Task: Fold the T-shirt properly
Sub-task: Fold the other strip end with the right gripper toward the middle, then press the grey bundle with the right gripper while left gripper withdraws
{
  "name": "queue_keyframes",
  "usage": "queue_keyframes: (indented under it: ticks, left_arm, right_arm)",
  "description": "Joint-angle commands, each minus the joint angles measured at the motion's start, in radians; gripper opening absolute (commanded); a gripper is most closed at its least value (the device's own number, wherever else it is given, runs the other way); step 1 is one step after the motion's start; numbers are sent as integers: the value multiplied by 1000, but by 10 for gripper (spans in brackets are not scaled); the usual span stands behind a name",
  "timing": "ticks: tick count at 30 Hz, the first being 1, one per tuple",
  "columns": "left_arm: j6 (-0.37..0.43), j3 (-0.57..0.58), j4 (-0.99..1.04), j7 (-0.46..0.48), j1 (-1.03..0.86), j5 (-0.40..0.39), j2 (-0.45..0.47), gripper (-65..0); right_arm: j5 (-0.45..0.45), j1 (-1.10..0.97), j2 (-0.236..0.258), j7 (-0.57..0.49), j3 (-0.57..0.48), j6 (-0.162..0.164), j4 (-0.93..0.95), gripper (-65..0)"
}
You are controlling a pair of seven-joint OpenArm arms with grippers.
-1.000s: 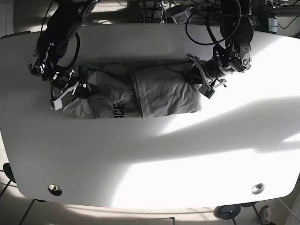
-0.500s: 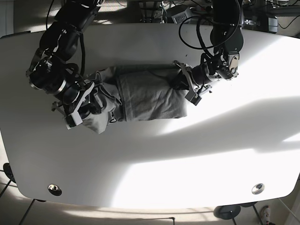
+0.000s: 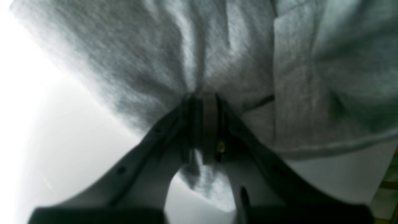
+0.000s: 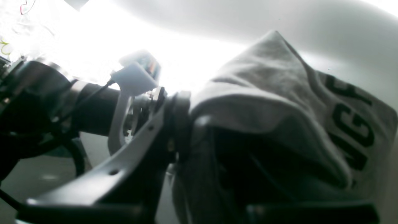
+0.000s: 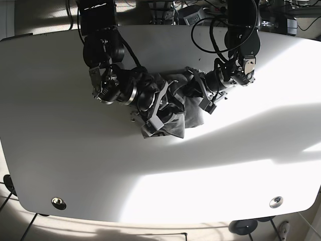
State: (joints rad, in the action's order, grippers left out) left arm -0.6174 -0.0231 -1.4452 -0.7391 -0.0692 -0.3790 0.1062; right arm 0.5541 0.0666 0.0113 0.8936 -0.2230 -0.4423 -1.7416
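The grey T-shirt (image 5: 176,119) lies bunched in a short heap at the table's upper middle. My right gripper (image 5: 154,113) is shut on one end of it and holds that end over the rest of the cloth. In the right wrist view the gripper (image 4: 186,124) pinches a fold of the shirt (image 4: 279,81), and black letters show on it. My left gripper (image 5: 199,96) is shut on the shirt's other end. In the left wrist view its closed tips (image 3: 202,101) pinch grey cloth (image 3: 236,62). The two grippers are close together.
The white table (image 5: 200,175) has bright sunlit patches at the right and front. Metal bolts sit near the front corners (image 5: 58,202) (image 5: 275,202). Cables and gear (image 5: 195,15) hang past the back edge. The left arm's wrist (image 4: 77,93) shows in the right wrist view.
My right gripper has carried the shirt's far end across the table to the right, over the rest of the shirt. The shirt went from stretched out to a short heap. The left gripper barely moved.
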Motion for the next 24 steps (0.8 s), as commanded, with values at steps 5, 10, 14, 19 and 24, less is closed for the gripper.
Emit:
queue_keyframes:
  ticks: [5, 10, 14, 19, 24]
  left_arm:
    - [23, -5, -16, -52, -2, 48, 7, -618]
    - [21, -94, -144, -60, -10, 47, -49, -618]
    - [21, -169, -256, -61, -56, 47, -59, -618]
    - [20, -305, -375, -61, -125, 47, -55, -618]
    - [20, -529, -394, -61, -139, 48, -53, -618]
  right_arm:
    - [24, 22, 94, -130, -97, 150, -8, -357]
    - [24, 55, 103, -132, -183, 195, -11, -111]
    - [25, 72, 103, -130, -217, 208, -56, -75]
    - [30, 69, 103, -130, -214, 202, -111, -75]
    - [31, 34, 144, -133, -212, 201, -148, -75]
